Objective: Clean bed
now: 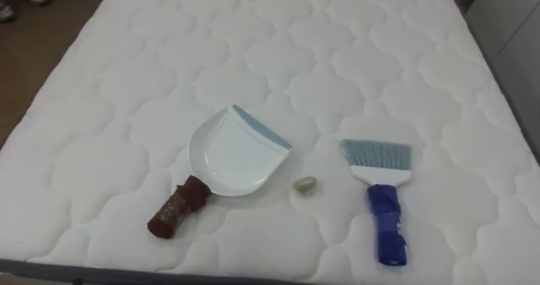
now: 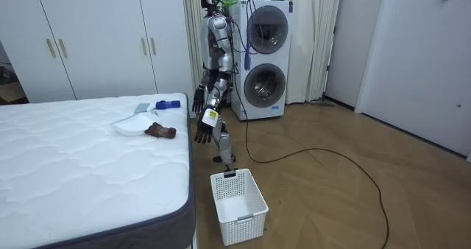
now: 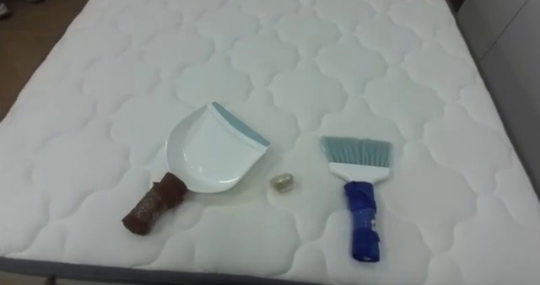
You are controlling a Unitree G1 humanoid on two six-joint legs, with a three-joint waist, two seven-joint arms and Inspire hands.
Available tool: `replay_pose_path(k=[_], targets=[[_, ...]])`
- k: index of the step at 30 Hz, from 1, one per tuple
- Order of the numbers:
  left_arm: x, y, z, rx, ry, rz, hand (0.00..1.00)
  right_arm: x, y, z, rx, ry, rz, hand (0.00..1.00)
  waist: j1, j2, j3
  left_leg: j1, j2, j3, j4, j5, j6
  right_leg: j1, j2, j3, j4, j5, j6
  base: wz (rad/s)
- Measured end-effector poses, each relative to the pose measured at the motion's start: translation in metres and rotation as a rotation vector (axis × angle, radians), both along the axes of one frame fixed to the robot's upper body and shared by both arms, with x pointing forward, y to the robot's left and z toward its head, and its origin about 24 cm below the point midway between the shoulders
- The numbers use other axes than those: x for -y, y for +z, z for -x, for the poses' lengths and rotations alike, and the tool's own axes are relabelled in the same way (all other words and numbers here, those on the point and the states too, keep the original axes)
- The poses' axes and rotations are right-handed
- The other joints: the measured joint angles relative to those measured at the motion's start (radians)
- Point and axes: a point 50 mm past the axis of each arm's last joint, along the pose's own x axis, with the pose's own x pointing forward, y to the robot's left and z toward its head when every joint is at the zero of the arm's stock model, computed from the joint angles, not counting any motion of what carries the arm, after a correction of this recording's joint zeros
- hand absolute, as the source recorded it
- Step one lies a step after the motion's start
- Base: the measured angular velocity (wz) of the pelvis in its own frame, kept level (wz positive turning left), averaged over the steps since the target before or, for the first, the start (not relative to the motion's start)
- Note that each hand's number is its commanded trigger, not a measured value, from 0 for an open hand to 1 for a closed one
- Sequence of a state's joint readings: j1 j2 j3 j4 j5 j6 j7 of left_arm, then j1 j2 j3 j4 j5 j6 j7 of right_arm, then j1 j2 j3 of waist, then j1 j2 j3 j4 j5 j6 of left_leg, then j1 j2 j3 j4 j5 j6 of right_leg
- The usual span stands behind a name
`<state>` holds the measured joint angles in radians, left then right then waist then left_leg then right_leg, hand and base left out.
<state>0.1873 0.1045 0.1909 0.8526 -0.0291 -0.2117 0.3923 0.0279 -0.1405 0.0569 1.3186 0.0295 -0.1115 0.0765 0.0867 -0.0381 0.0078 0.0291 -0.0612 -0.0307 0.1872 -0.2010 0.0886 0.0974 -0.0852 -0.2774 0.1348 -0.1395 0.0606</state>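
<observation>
The bed (image 1: 253, 32) is bare, a white quilted mattress. Everything for the job sits near its edge closest to the robot, low in the eye views. A white dustpan (image 1: 232, 154) lies left of centre with its teal lip turned toward the upper right and its brown-wrapped handle (image 1: 177, 207) angled to the lower left, presumably so the left hand can take it. A brush (image 1: 380, 196) lies to the right, bristles up the frame and blue handle pointing down toward the robot, suiting the right hand. Between them, just beside the pan's rim, rests a small pale scrap (image 1: 305, 184), the thing to be swept up. In the room view the robot stands upright at the bed's edge, left hand (image 2: 204, 133) and right hand (image 2: 197, 102) hanging at its sides, fingers loose and holding nothing. A white basket (image 2: 246, 223) waits on the floor nearby, likely for the sweepings.
</observation>
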Motion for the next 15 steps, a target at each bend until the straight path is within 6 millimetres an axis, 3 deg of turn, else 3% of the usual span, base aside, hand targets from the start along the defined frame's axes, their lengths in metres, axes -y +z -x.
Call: replay_pose_path(k=[11, 15], targets=[[-0.004, 0.048, -0.050, 0.309, 0.029, -0.144, 0.00, 0.004, 0.002, -0.003, 0.011, 0.030, 0.013, 0.00, 0.004, 0.005, 0.0016, -0.002, 0.001, 0.002, 0.008, 0.000, 0.000, -0.004, -0.001, -0.015, 0.002, 0.000, 0.000, -0.01], [0.000, 0.053, -0.058, 0.336, -0.030, -0.174, 0.00, 0.003, 0.002, -0.004, 0.007, 0.060, 0.007, 0.00, 0.001, 0.001, -0.0014, -0.005, 0.001, 0.006, 0.006, 0.000, 0.000, -0.010, -0.001, -0.014, 0.002, 0.000, 0.000, -0.04]])
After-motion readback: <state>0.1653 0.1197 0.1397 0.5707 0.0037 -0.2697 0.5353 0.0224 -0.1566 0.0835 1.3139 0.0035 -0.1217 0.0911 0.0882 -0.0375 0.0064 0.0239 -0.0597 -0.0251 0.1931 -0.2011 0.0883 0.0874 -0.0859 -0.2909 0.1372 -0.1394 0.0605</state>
